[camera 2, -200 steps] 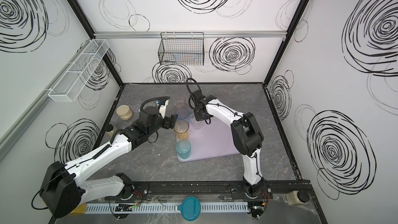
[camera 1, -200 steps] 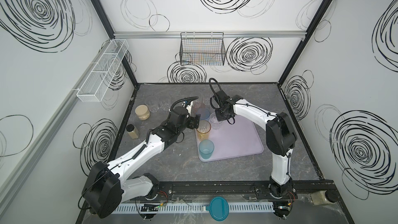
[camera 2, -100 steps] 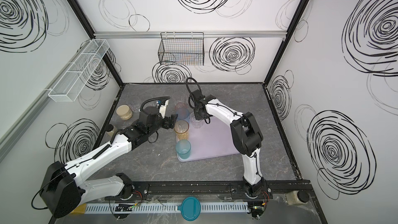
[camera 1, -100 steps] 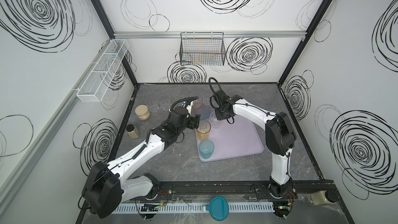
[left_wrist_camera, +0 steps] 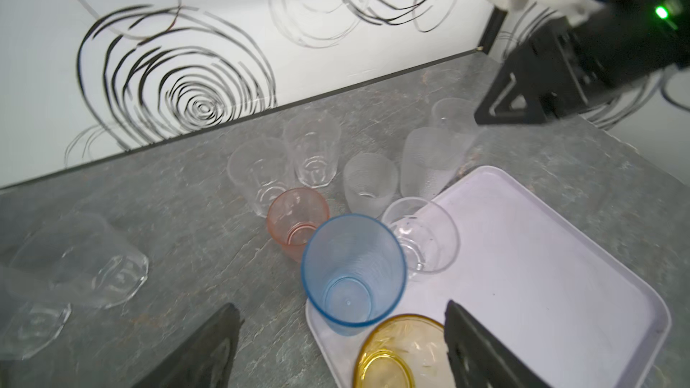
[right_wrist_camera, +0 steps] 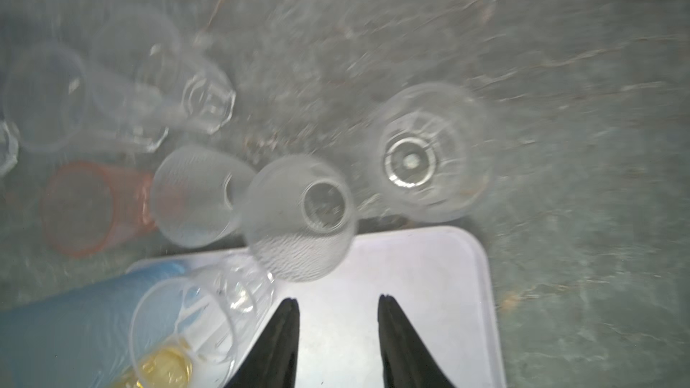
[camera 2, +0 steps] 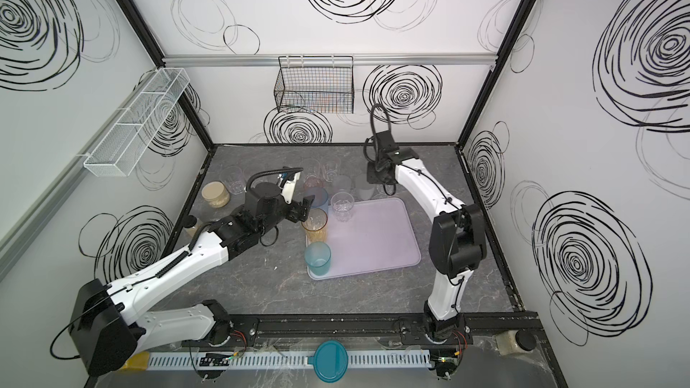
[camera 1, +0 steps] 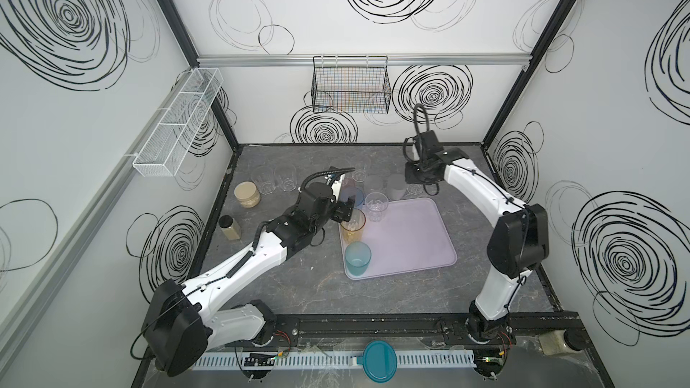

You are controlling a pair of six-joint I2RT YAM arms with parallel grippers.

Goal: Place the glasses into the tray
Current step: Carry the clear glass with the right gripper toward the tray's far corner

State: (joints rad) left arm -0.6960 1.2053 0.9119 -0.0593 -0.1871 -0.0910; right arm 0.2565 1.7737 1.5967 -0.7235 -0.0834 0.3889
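Observation:
The lilac tray (camera 1: pixel 410 244) (camera 2: pixel 377 244) lies in the middle of the table. On its left side stand a teal glass (camera 1: pixel 357 258), an amber glass (camera 1: pixel 353 223) (left_wrist_camera: pixel 401 352), a blue glass (left_wrist_camera: pixel 353 274) and a clear glass (camera 1: pixel 375 205) (left_wrist_camera: pixel 422 240). A pink glass (left_wrist_camera: pixel 297 222), two frosted glasses (right_wrist_camera: pixel 298 218) (right_wrist_camera: pixel 198 195) and several clear ones stand on the table behind the tray. My left gripper (camera 1: pixel 345 199) (left_wrist_camera: pixel 341 309) is open and empty, just short of the blue glass. My right gripper (camera 1: pixel 414 181) (right_wrist_camera: pixel 338 300) hangs open and empty over the tray's far edge.
Two lidded jars with beige contents (camera 1: pixel 247 194) (camera 1: pixel 229 227) stand at the left. Two clear glasses (camera 1: pixel 263 181) (camera 1: pixel 285 177) stand beside them. A black wire basket (camera 1: pixel 351 87) and a white mesh basket (camera 1: pixel 179 121) hang on the walls. A teal lid (camera 1: pixel 379 360) lies in front.
My right gripper has opened, left the clear glass standing on the tray, and drawn back to the right. The left arm has moved only slightly.

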